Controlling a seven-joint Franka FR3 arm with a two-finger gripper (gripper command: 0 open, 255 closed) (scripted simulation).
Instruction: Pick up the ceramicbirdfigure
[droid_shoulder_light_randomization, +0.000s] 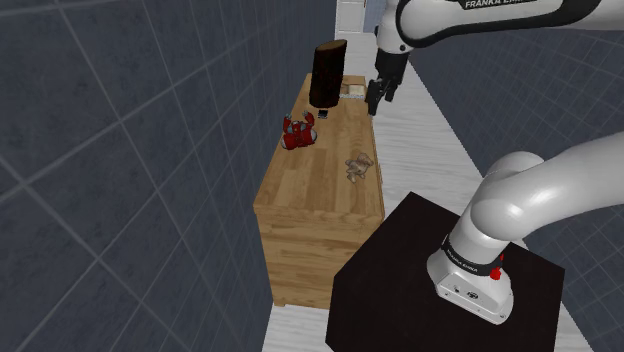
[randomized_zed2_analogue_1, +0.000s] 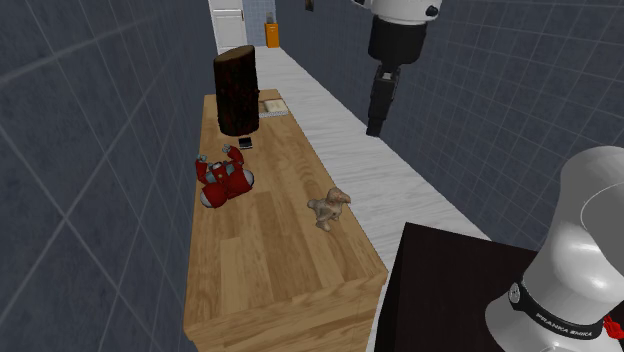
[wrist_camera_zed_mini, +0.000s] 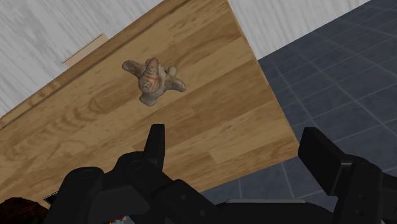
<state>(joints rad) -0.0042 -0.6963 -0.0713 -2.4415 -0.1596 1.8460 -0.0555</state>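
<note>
Bare tabletop around bird figure, red toy well apart

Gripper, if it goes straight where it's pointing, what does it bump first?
The gripper would probably meet the bare wooden table near its edge, short of the bird figure. Depth is unclear, so it could slip past the edge.

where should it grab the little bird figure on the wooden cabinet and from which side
Grip the bird figure across its rounded middle body, coming straight down from above. It lies low on the wooden cabinet top with wing-like parts spreading sideways, so the open end effector should probably close across the body rather than a thin tip.
</note>
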